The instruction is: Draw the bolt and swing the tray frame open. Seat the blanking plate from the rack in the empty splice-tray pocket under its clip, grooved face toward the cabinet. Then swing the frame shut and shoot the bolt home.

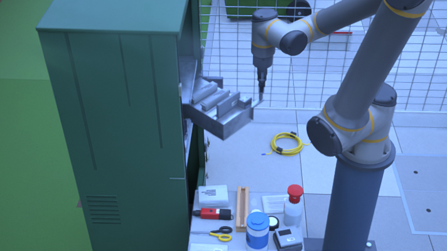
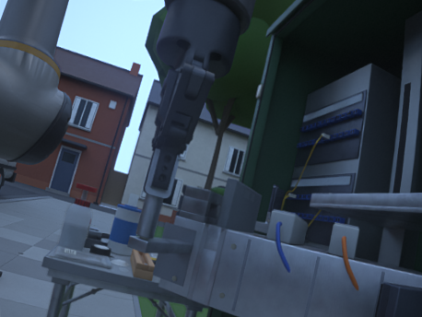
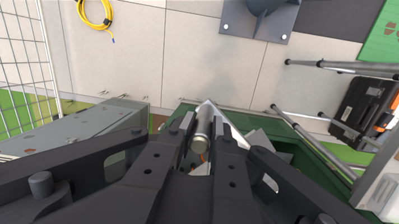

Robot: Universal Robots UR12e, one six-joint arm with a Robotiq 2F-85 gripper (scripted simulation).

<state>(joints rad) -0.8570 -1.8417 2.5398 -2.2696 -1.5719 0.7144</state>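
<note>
The grey tray frame (image 1: 219,109) stands swung out from the open front of the green cabinet (image 1: 116,119). It carries several grey splice trays (image 1: 208,94) in a row. My gripper (image 1: 261,95) comes straight down at the frame's free outer corner. Its fingers are clamped on either side of the upright steel handle pin (image 3: 202,127) there, also seen from the second side camera (image 2: 149,216). Blue (image 2: 282,246) and orange (image 2: 349,262) cable stubs hang down the frame's front face. Neither the blanking plate nor the bolt can be made out.
A wire mesh fence (image 1: 314,62) stands behind the frame. A yellow cable coil (image 1: 286,143) lies on the paving. Below, a small table holds a wooden rack (image 1: 242,207), a blue-lidded tub (image 1: 257,229), a red-capped bottle (image 1: 293,205), scissors (image 1: 221,233). The robot's pedestal (image 1: 354,200) is to the right.
</note>
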